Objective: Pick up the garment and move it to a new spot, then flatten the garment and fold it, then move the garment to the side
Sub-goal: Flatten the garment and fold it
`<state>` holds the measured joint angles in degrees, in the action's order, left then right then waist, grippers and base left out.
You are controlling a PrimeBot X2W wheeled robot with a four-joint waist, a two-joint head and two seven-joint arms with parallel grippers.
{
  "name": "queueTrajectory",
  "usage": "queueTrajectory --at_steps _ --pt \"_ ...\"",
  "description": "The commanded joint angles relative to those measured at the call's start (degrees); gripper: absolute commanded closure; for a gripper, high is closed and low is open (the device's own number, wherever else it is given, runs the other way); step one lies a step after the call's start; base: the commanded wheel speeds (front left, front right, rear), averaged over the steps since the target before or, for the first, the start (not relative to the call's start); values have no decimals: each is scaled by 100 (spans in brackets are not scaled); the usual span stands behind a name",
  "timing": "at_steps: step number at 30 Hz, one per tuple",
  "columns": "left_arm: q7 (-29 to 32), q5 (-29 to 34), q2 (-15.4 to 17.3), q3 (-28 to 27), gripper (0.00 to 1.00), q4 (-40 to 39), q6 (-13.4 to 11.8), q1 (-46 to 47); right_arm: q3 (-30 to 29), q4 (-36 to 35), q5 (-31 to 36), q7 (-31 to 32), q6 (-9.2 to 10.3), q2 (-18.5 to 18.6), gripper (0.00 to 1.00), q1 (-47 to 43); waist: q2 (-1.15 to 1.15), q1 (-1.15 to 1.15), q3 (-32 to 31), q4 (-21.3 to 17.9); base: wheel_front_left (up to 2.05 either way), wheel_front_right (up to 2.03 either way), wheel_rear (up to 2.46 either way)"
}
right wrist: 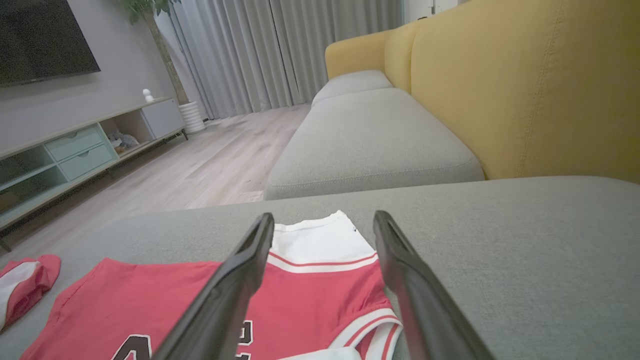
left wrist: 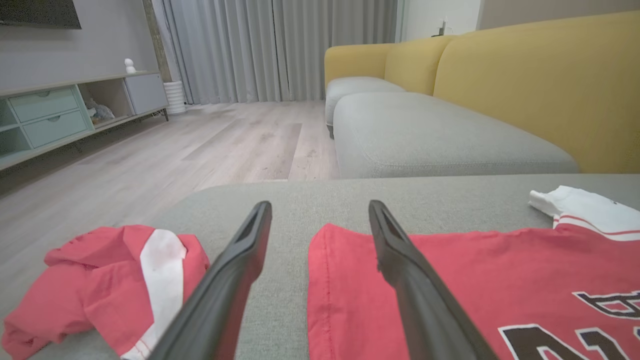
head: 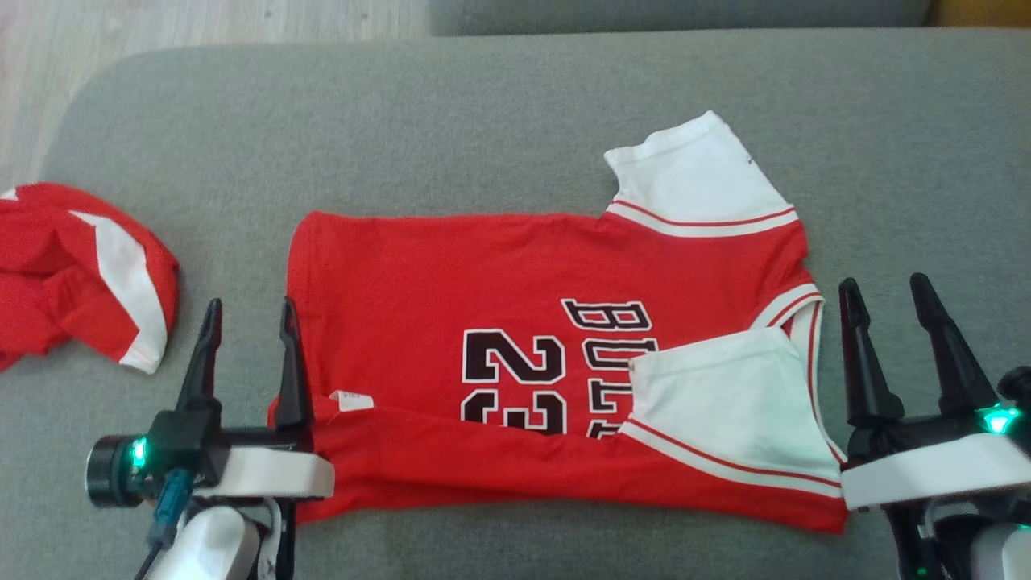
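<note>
Both grippers stand with their fingers spread wide and nothing held between them. The garment [head: 483, 274], a red jersey with white sleeves and a black 23, lies spread on the grey cushion [head: 483, 121], hem toward the robot's left and neckline toward its right. Its near long edge is folded up over the lower half of the number, and the near sleeve lies turned in on the chest. The left gripper [head: 250, 306] sits at the near hem corner: in the left wrist view its right finger is over the red cloth and its left finger over bare cushion. The right gripper [head: 884, 282] is just beside the neckline end. Another red garment [head: 72, 274] lies crumpled farther left.
</note>
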<state>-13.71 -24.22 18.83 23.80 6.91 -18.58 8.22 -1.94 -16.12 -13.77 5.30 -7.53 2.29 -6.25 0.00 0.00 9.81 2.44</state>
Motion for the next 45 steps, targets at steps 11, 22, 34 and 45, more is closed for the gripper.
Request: queueTrajectory --at_steps 11,22,34,45 --pt "1082 -441 65 -22 0 1179 1001 2119 155 -267 -96 164 4 59 0 512 0 0 780 49 0 0 0" --pt "2269 -1068 -42 64 0 3150 1901 3255 195 53 -268 234 4 59 0 743 0 0 1144 -116 0 0 0" --pt "2266 -1255 -119 115 100 3661 2250 3594 -81 559 -351 398 4 306 0 1448 0 0 1133 -54 0 0 0" --pt "1884 -1216 -447 162 100 3748 2188 4015 375 3067 -965 696 4 990 0 3522 0 0 1442 373 0 0 0"
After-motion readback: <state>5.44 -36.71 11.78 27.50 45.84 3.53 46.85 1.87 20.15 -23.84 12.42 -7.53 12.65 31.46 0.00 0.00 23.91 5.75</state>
